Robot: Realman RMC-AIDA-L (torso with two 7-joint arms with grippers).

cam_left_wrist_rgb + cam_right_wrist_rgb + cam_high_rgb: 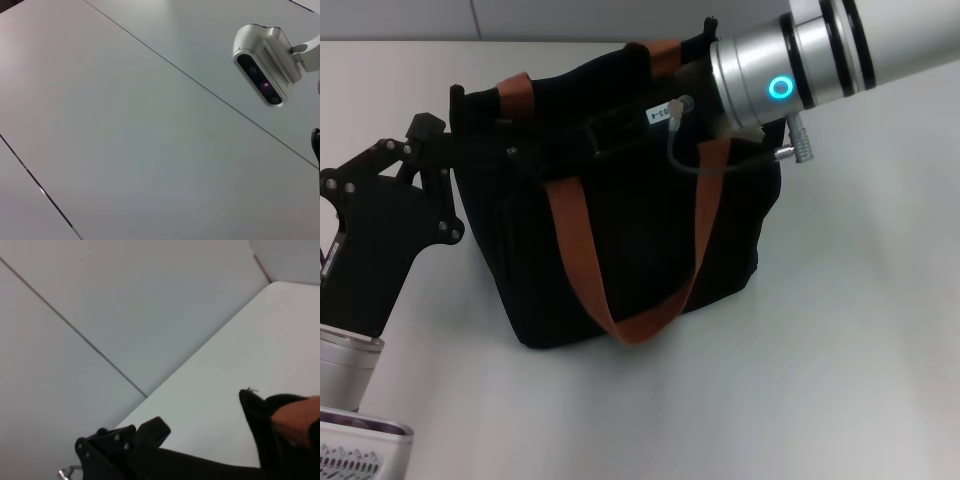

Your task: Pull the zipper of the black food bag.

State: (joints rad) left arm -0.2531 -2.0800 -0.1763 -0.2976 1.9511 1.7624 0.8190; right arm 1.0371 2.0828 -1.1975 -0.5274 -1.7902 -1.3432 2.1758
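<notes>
Sitting toward the far edge of the white table, near its middle, the black food bag is being kept upright, with one orange-brown webbing handle drooping down its near face and the other handle lying over the top. The left gripper is being held against the bag's upper left corner; its black linkage is being seen from behind, and its fingers are shut, though whether they are pinching fabric cannot be told. The right arm is being reached in from the far right corner, its wrist lying over the bag's top right end. The right gripper is being hidden below that wrist, so its state cannot be told either. The zipper is possibly lying along the top seam, but is not being made out.
</notes>
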